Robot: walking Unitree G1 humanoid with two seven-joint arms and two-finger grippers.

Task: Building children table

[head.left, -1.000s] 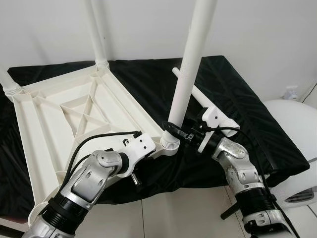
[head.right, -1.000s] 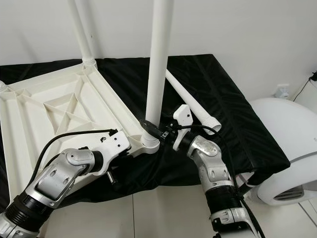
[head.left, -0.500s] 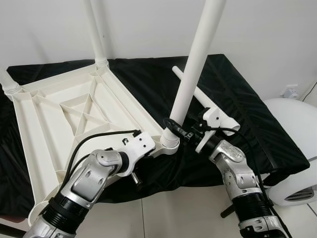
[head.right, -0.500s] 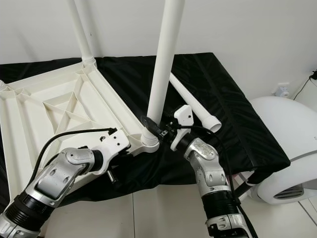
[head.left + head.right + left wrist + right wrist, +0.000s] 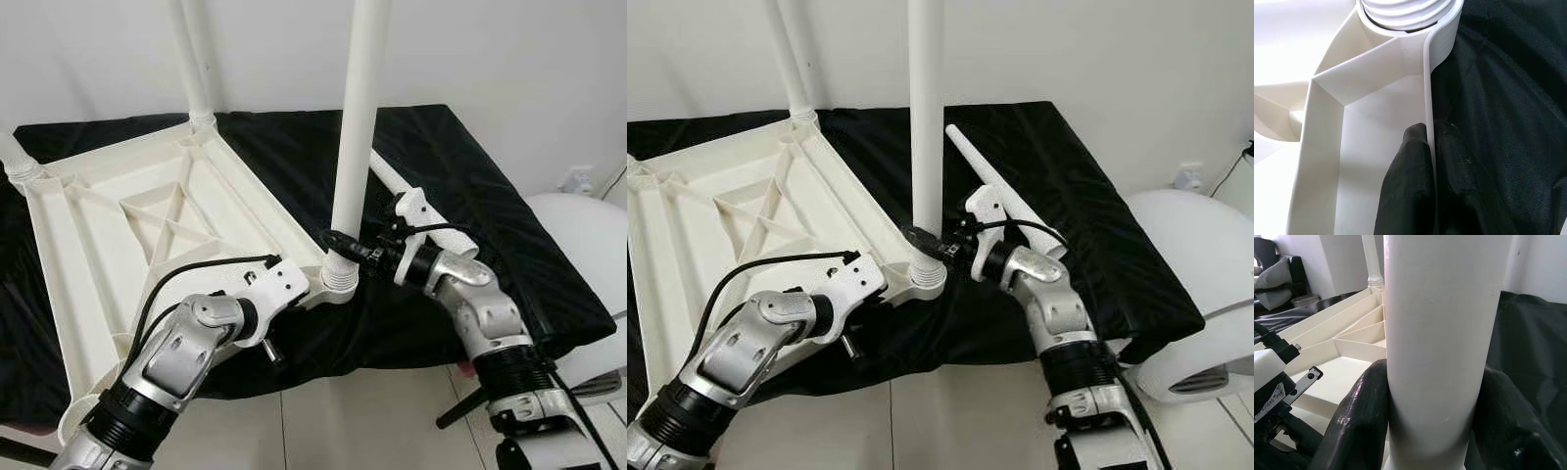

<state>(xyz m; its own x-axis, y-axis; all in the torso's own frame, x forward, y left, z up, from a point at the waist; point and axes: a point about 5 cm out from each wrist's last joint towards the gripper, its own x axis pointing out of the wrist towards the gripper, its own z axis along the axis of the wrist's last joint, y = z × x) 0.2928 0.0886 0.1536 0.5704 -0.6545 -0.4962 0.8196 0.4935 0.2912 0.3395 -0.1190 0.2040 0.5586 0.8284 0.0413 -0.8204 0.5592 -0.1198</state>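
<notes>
The white table top lies upside down on a black cloth. A white leg stands upright in the near corner socket. My right gripper is shut on this leg just above the socket. In the right wrist view, black fingers press both sides of the leg. My left gripper is shut on the table top's rim beside the same socket, one finger inside the rim and one outside.
Two more legs stand in the far corner and the left corner. A loose leg lies on the cloth behind my right wrist. A white rounded object sits on the floor at the right.
The held leg has swung from leaning right to upright in its socket, and my right arm shifted with it. My left gripper kept its hold on the rim.
</notes>
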